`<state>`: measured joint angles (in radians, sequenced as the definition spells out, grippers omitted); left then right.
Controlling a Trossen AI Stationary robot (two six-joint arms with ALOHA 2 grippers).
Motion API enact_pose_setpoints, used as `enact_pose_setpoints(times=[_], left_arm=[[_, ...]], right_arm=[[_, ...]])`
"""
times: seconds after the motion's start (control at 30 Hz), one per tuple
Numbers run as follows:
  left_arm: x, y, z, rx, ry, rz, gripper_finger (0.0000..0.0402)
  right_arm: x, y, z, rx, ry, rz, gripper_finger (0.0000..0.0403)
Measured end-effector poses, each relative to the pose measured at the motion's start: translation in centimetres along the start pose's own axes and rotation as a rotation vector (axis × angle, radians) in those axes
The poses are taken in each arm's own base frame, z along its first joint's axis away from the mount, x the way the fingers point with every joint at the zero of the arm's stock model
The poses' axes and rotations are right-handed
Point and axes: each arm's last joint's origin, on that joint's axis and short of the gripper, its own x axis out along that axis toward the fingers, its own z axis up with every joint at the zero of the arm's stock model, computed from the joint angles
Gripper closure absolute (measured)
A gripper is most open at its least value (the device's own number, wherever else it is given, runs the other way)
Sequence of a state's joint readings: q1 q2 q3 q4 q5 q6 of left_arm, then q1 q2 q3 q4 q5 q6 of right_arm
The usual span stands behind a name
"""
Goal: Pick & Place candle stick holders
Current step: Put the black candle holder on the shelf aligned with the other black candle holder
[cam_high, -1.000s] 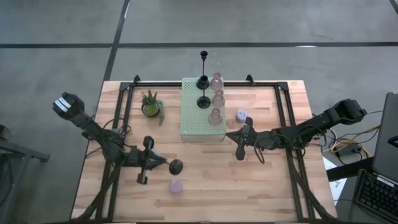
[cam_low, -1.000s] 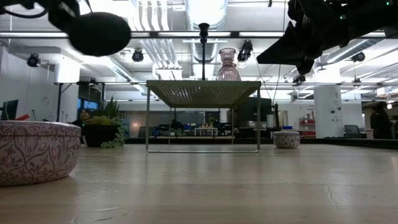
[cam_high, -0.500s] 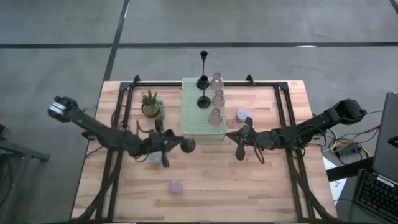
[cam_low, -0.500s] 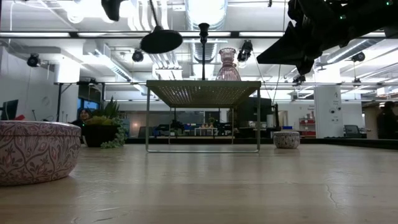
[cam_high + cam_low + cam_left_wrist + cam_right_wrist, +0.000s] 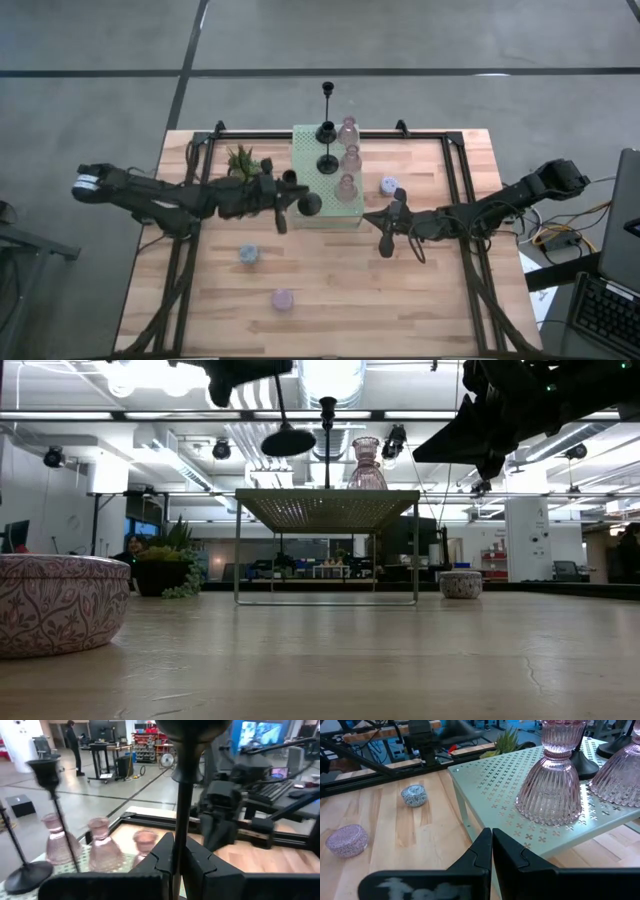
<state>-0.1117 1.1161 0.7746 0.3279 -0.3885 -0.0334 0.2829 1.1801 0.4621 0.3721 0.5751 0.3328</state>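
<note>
Pinching a black candle stick holder (image 5: 308,203) by its thin stem, the left gripper (image 5: 283,201) hangs over the near-left corner of the pale green perforated board (image 5: 318,205); two more black holders (image 5: 326,163) and three pink glass holders (image 5: 348,160) stand on that board; right gripper (image 5: 388,232), fingers pressed together on nothing, waits beside the board; three stubby holders (image 5: 248,255) sit on the wooden table (image 5: 330,300).

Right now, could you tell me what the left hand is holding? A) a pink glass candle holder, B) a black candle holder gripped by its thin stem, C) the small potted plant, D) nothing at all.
B: the left hand is shut on the thin stem of a black candle holder, carried sideways over the near edge of the pale green board; the wrist view shows the stem pinched between its fingers.
</note>
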Motion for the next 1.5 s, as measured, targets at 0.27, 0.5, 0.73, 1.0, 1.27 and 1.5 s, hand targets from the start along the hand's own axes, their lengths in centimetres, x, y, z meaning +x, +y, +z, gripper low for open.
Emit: enact_pose_setpoints(times=[0.27, 0.5, 0.73, 1.0, 1.27, 1.5], left_arm=[[2.0, 3.6, -0.3, -0.058, 0.054, -0.047, 0.0381], [5.0, 4.2, 0.1, -0.029, 0.183, -0.025, 0.0380], [6.6, 4.0, 1.2, 0.001, 0.195, -0.024, 0.0380], [8.5, 4.9, -0.1, -0.004, 0.235, 0.013, 0.0380], [9.3, 4.9, -0.7, 0.000, 0.252, 0.023, 0.0380], [9.4, 4.9, -0.7, -0.001, 0.242, 0.024, 0.0380]], right_arm=[[0.0, 0.0, 0.0, 0.000, 0.000, 0.000, 0.0394], [0.0, 0.0, 0.0, 0.000, 0.000, 0.000, 0.0394], [0.0, 0.0, 0.0, 0.000, 0.000, 0.000, 0.0394], [0.0, 0.0, 0.0, 0.000, 0.000, 0.000, 0.0394], [0.0, 0.0, 0.0, 0.000, 0.000, 0.000, 0.0394], [0.0, 0.0, 0.0, 0.000, 0.000, 0.000, 0.0394]])
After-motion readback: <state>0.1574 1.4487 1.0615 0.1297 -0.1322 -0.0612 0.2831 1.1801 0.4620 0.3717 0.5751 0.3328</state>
